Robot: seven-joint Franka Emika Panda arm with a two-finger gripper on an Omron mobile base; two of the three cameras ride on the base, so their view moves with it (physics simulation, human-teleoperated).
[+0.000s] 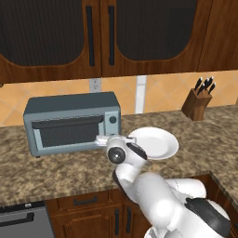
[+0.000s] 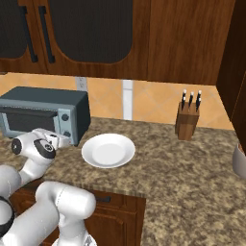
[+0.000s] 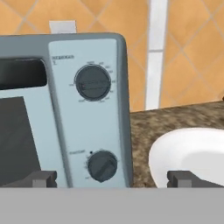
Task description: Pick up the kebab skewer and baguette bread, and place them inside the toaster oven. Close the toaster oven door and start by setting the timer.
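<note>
The toaster oven [image 1: 72, 123] sits on the left part of the brown speckled counter [image 1: 56, 172], close to the orange tiled wall [image 1: 162, 95]. The toaster oven door [image 1: 67, 132] is shut, and its bar handle [image 1: 67, 122] runs along the top edge of the dark window. I cannot see the kebab skewer or the baguette bread, and I cannot tell if they are inside.

On the right side of the oven is a panel with two round knobs. In the hand view the top knob [image 3: 92, 82] and the bottom knob [image 3: 102, 165] are big and clear.

The gripper [image 3: 112, 178] is right in front of this panel, down low by the bottom knob. Its two dark fingertips [image 3: 43, 178] are spread wide apart and hold nothing. I cannot tell if they touch the oven.

Just to the right of the oven is a white plate [image 1: 155, 142] on the counter. It has nothing on it.

Further right, near the wall, stands a wooden knife block [image 1: 199, 103] with dark knife handles sticking up. Dark wooden cupboards [image 1: 93, 37] hang above it all.
</note>
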